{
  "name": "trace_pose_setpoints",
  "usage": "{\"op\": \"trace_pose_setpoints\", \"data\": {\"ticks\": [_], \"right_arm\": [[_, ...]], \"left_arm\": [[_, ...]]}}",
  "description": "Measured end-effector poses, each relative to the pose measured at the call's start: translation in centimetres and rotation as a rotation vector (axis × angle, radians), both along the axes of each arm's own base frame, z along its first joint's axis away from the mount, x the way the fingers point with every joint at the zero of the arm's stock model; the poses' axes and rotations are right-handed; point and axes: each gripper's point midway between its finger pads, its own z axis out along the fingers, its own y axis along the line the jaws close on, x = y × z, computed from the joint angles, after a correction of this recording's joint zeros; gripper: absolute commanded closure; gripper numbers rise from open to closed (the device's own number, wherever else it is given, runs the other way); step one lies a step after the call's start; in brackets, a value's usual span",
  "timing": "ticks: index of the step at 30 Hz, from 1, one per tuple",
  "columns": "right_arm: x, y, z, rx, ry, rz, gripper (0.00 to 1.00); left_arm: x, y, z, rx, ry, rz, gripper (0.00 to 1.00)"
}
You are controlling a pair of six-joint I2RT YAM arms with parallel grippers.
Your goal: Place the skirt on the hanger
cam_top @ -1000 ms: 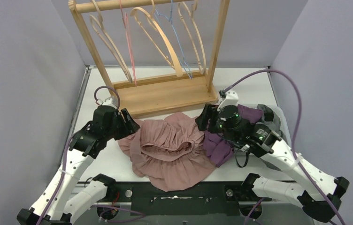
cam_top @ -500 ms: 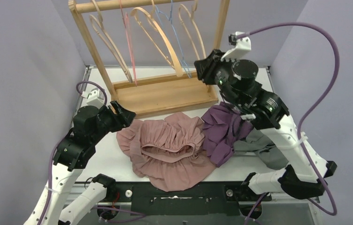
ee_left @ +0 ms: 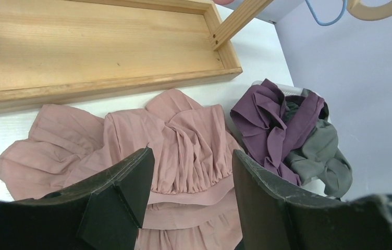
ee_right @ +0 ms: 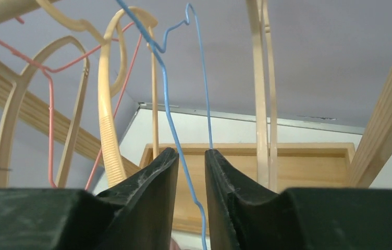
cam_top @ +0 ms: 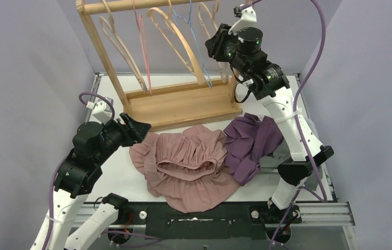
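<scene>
Skirt (cam_top: 188,161), pink and crumpled, lies just under and ahead of the left pincer (ee_left: 191,156), whose jaws stand spread, holding nothing. The right pincer (ee_right: 191,153) has its jaws nearly together with the blue wire hanger (ee_right: 166,104) between them; whether they pinch it I cannot tell.

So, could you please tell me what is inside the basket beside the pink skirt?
A purple garment hangs over the rim of the basket, with a grey-green garment beside it. Anything beneath them is covered.
</scene>
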Motion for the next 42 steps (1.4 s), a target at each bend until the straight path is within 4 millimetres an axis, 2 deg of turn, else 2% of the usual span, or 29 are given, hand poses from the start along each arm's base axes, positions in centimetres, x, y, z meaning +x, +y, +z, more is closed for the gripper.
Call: {"op": "trace_pose_setpoints", "data": {"ticks": [3,5,10,14,19,22,24,26,29,37,42], "right_arm": [[-0.1,0.9,-0.3,-0.018,-0.005,0.038,0.51],[-0.4,1.4,0.0,-0.029,-0.023,0.057,0.52],[-0.6,2.4,0.6,-0.049,-0.059,0.079,0.64],[0.1,3.0,0.0,-0.067,-0.062,0.083,0.55],[2.1,4.1,-2.5,-0.114,-0.036,0.076,0.50],[3.5,4.3,-4.4,-0.149,-0.012,0.058,0.56],[4.2,4.2,-5.4,-0.171,-0.001,0.048,0.67],[4.8,4.0,-6.1,-0.190,0.004,0.040,0.82],[5.1,3.7,-6.3,-0.216,-0.004,0.042,0.98],[5.3,3.6,-4.9,-0.272,-0.089,0.051,1.00],[4.0,2.8,-2.4,-0.273,-0.156,0.055,1.00]], "left_arm": [[0.0,-0.1,-0.1,0.006,0.000,-0.006,0.44],[0.1,-0.1,-0.2,0.013,0.000,-0.008,0.44],[0.3,-0.1,-0.6,0.039,0.004,-0.014,0.44],[0.7,-0.2,-1.0,0.058,0.014,-0.020,0.44],[0.9,-0.3,-1.3,0.071,0.023,-0.030,0.44],[1.0,-0.4,-1.5,0.076,0.030,-0.034,0.44],[1.1,-0.5,-1.7,0.079,0.033,-0.037,0.44],[1.1,-0.5,-1.7,0.080,0.034,-0.039,0.44],[1.1,-0.5,-1.7,0.081,0.033,-0.039,0.44],[1.0,-0.5,-1.6,0.080,0.030,-0.038,0.44],[0.9,-0.4,-1.4,0.077,0.023,-0.035,0.44]]}}
